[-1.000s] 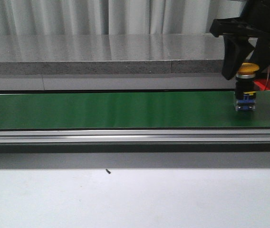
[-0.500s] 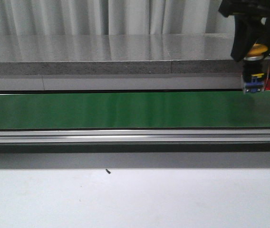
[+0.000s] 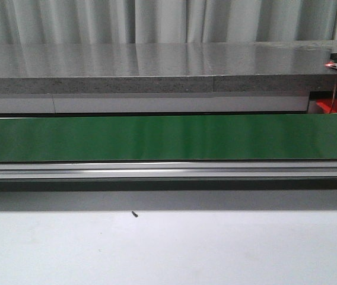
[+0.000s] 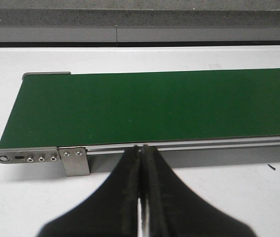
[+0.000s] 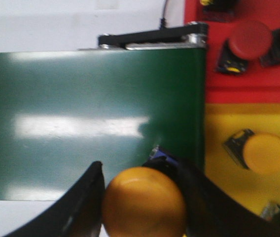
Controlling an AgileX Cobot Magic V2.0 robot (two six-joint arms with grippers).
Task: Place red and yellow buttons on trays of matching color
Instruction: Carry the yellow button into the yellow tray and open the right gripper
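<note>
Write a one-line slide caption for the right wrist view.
Right pincer holding a round yellow push button above the green conveyor belt, beside the yellow tray and red tray.

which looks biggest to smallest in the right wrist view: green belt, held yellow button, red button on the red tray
1. green belt
2. held yellow button, though it sits close to the camera between the right pincer fingers, so its apparent size is inflated
3. red button on the red tray
</note>
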